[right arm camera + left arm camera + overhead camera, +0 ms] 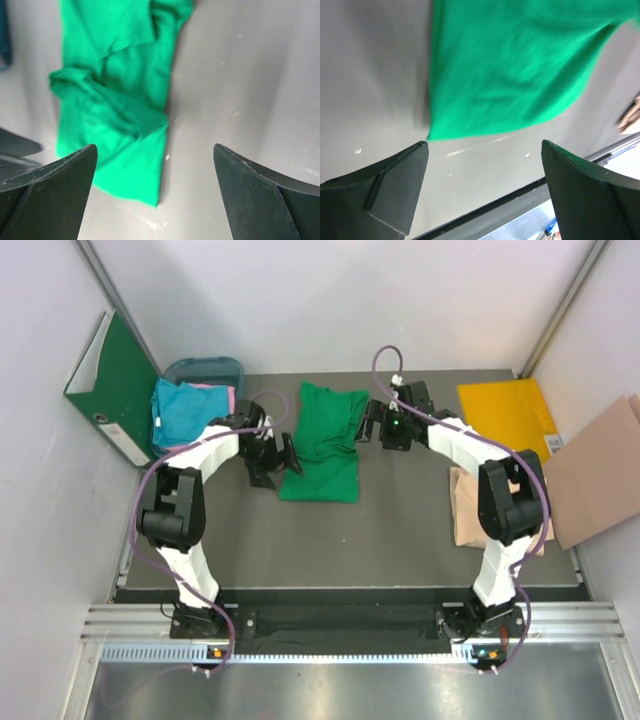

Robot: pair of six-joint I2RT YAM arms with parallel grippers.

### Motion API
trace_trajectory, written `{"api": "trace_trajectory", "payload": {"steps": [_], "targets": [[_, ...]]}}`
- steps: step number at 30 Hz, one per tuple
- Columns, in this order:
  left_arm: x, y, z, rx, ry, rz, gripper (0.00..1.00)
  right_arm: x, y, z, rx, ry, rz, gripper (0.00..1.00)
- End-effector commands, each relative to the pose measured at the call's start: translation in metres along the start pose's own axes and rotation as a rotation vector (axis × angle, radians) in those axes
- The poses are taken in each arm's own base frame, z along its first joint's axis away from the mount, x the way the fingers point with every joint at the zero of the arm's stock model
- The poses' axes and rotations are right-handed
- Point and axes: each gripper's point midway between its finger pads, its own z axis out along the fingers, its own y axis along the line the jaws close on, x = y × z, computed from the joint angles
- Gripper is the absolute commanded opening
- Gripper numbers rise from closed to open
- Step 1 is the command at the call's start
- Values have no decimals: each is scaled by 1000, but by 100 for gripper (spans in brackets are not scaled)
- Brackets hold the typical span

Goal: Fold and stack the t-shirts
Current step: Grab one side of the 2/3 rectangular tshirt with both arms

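T-shirts: one green (322,445), one teal (182,412), one pink (230,398), one beige (463,515).

Soft matt cloth green t-shirt (322,445) on smooth grey table (400,540).

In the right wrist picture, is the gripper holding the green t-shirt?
No, the right gripper stands open and empty, and the green t-shirt lies loose on the table.

To my left I see a green ring binder (112,385) standing at the far-left corner of the grey tabletop (400,540), leaning on the wall. A blue-grey tub (205,367) sits just beside it. A yellow folder (505,410) lies flat at the far-right corner. A brown cardboard sheet (600,475) overhangs the right edge.
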Motion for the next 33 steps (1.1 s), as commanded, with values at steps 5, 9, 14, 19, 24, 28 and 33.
{"api": "trace_trajectory", "payload": {"steps": [5,9,14,19,24,28,33], "targets": [[25,25,7,-32,-37,1,99,76,13,-20,-67,204,85,93],[25,31,16,-32,-54,-16,99,108,18,-14,-90,273,112,84],[13,29,26,-9,-102,-36,99,131,28,4,-121,297,148,79],[5,27,39,8,-86,-48,86,140,45,25,-149,350,154,70],[8,24,49,35,-39,-51,8,135,58,32,-164,336,124,0],[10,19,39,39,-40,-51,0,140,55,22,-131,382,104,0],[27,16,14,25,-16,-47,0,141,51,-11,-102,391,33,0]]}}
